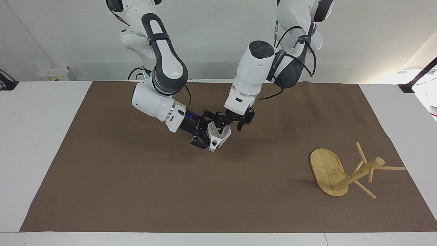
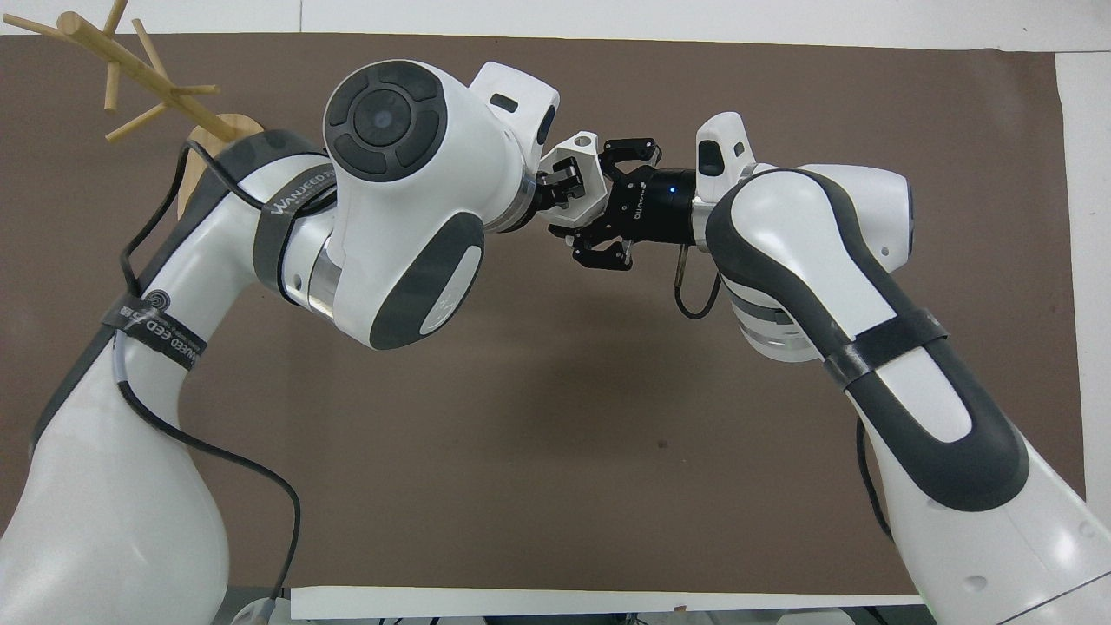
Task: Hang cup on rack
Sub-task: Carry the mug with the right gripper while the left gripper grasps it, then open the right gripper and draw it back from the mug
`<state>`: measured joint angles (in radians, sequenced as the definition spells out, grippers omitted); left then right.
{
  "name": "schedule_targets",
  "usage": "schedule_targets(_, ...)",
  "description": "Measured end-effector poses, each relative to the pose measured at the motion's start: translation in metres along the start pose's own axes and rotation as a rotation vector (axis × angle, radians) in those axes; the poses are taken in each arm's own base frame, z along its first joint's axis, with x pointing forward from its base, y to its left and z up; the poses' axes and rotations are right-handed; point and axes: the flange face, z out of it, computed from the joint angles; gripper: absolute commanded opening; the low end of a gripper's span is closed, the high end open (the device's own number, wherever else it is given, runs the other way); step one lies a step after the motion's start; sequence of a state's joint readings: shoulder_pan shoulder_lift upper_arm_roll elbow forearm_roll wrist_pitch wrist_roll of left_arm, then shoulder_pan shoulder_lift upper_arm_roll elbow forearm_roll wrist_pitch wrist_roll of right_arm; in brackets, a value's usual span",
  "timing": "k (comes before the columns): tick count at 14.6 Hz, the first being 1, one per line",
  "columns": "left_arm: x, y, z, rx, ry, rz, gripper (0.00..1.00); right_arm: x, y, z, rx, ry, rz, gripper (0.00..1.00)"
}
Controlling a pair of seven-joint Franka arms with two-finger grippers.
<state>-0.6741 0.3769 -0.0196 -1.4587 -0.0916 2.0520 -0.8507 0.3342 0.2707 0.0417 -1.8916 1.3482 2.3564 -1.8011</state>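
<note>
From the facing view, we see the right claw [image 1: 205,135] clamped on the cup [image 1: 219,134], holding it in the air over the middle of the brown mat on the counter [image 1: 41,112], its mouth tipped up toward our left arm. Our left claw [image 1: 232,123] comes down from above with its fingers spread, one finger [image 1: 221,123] dipping at the cup's rim, the other clear of it. We judge that a handover is under way: the left claw stands directly over the cup and need only close on the wall. The rack [image 1: 344,171] stands well apart toward the left arm's end of the counter, empty, its post leaning in this picture.

From the overhead view, the cup [image 2: 580,184] sits between the two claws, the right claw [image 2: 612,204] gripping it from one side and the left claw [image 2: 555,187] mostly hidden under its own wrist. We read "ROBOTIQ" on the right claw's body, and part of a band on the left arm, "WANJEED".
</note>
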Motion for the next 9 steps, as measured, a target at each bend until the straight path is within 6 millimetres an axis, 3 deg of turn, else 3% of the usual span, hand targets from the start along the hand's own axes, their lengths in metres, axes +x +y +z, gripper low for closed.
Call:
schedule_targets(7, 0.003, 0.0011, -0.0045, -0.002, 0.016, 0.018, 0.0, 0.0047, -0.0043, 0.0059, 0.007, 0.006, 0.001, 0.42)
schedule_targets(8, 0.0031, 0.001, -0.0045, -0.001, 0.016, 0.018, 0.0, 0.0046, -0.0042, 0.0061, 0.007, 0.006, 0.001, 0.46)
schedule_targets(9, 0.0031, 0.0011, -0.0046, 0.001, 0.019, 0.02, 0.0, 0.0047, -0.0041, 0.0063, 0.007, 0.007, 0.001, 0.57)
